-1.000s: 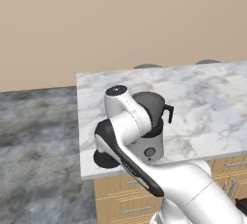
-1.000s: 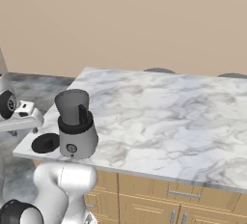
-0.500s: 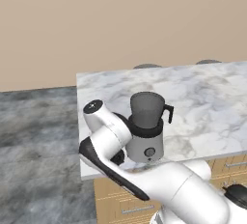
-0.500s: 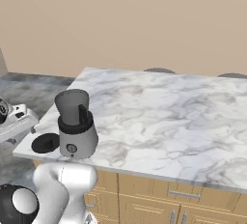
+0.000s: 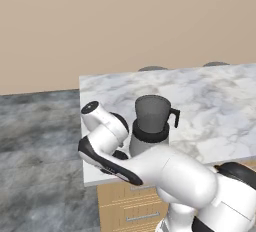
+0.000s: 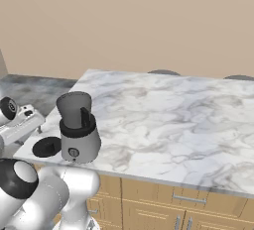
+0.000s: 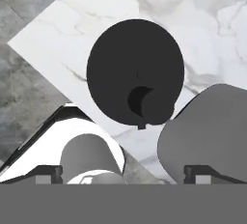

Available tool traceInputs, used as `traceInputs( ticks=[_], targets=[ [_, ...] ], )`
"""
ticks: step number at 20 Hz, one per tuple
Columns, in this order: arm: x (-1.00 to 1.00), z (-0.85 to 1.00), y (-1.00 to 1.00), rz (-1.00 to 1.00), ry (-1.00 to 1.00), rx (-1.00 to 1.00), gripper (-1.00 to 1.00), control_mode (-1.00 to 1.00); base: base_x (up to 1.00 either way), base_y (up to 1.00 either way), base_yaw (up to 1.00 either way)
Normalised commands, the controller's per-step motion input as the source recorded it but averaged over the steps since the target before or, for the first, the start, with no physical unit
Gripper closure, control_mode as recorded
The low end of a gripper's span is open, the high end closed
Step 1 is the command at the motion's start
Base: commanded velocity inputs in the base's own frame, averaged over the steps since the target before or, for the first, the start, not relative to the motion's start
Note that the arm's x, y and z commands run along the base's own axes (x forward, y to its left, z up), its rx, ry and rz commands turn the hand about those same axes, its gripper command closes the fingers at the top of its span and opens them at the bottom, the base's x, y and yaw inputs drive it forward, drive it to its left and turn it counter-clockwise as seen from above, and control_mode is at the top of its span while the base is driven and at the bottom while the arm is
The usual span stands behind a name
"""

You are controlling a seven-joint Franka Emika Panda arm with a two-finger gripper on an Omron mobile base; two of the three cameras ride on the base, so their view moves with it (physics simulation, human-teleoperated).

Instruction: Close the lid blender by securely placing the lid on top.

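Lid [image 7: 135, 71] lies flat on the marble counter [image 6: 188, 125], just beside the blender [image 6: 77, 132] on the side toward the counter's corner. It is near both counter edges there. In the right base view it shows as a dark disc [image 6: 46, 146] next to the blender's silver base.

Blender jar stands open-topped and upright, handle [image 5: 174, 116] turned away from the lid.

Gripper [image 7: 123, 172] hangs above the lid, looking down on it, jaws spread wide and empty. Finger tips [image 7: 48, 172] stand clear of the disc, not touching it.

Step in hand, as you should read it: get hold of the lid.

- Take the knob [image 7: 155, 106], not the disc. The disc looks about as wide as the jar, likely too broad for the jaws.
- The knob sits off toward the blender from the gripper's centre line. Shift that way before you descend, so the knob ends between the fingers.
- Watch the blender base [image 7: 207, 141] close by the knob. Turn the wrist if a finger would foul it.
- Come straight down, close gently, and lift level. A tilted lid will likely seat badly on the jar rim.
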Motion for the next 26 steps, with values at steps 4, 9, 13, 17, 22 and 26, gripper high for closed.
traceInputs(
  ticks=[4, 9, 13, 17, 22, 26],
  targets=[
    [0.16, -0.31, 0.0, 0.01, 0.03, 0.0, -1.0, -1.0, 0.0, 0.0, 0.0],
    [0.18, -0.24, -0.09, 0.0, 0.0, 0.0, -1.0, -1.0, 0.0, 0.0, 0.0],
    [0.23, -0.08, -0.03, 0.0, 0.0, 0.0, -1.0, -1.0, 0.0, 0.0, 0.0],
    [0.15, -0.09, 0.0, 0.0, 0.0, -0.02, -1.0, -1.0, 0.0, 0.0, 0.0],
    [0.19, -0.16, 0.0, 0.0, 0.04, -0.02, -1.0, -1.0, 0.0, 0.0, 0.0],
    [0.17, -0.21, 0.0, 0.0, 0.07, 0.0, -1.0, -1.0, 0.0, 0.0, 0.0]
  ],
)
